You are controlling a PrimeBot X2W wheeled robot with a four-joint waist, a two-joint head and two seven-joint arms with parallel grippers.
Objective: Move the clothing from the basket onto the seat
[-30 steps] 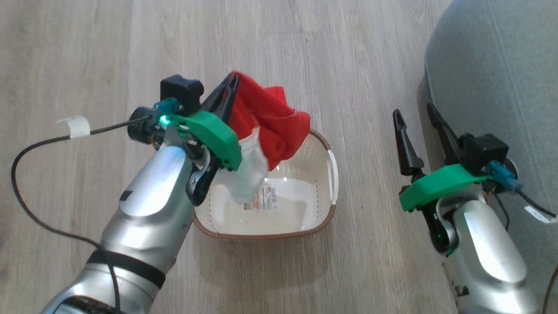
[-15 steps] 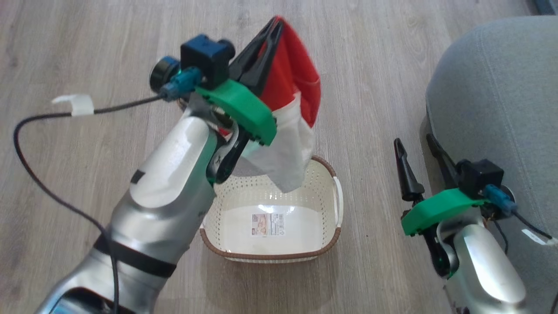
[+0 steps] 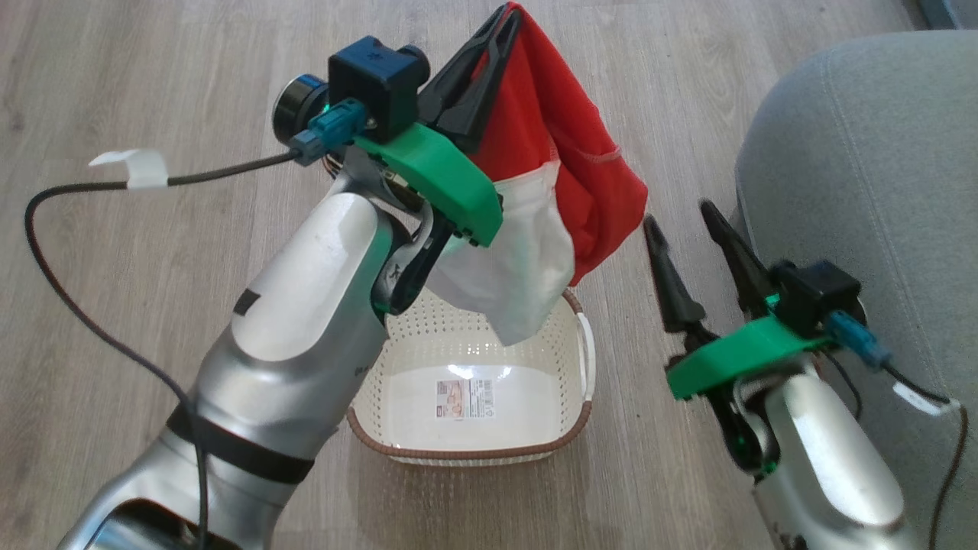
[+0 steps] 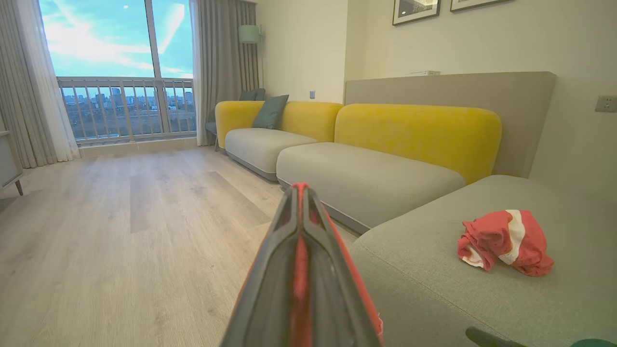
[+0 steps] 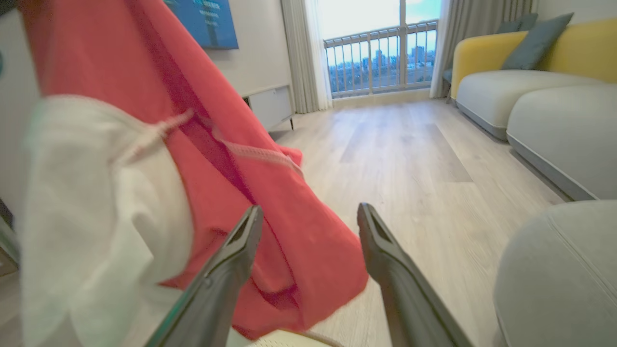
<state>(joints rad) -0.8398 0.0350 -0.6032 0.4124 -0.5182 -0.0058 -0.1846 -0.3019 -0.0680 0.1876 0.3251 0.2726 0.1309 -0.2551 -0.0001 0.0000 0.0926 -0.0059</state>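
pale wood floor [image 3: 114,69] runs under everything the head camera gives you. at far left a black cable with a white tape tag [image 3: 137,166] trails across it to your left arm [image 3: 306,321], which reaches up and inward. your left jaws are clenched on a red garment [image 3: 565,176], pinching it at its highest point. in the left wrist view a thin strip of red shows squeezed between the two dark fingers [image 4: 270,289]. the garment hangs clear of the floor, and its white band [image 3: 519,260] droops lowest, over the far wall of the basket [image 3: 458,336]. the basket sits on the floor just right of your left arm, with a paper label [image 3: 464,399] on its bottom. further right, your right jaws are released, the two fingers [image 3: 665,267] spread apart, tips close beside the hanging cloth. you cannot tell whether they touch it. at far right stands the grey-green seat [image 3: 879,153], close against your right arm [image 3: 817,451]. from the left wrist view, a second crumpled red garment [image 4: 503,241] with a white band lies on the seat.
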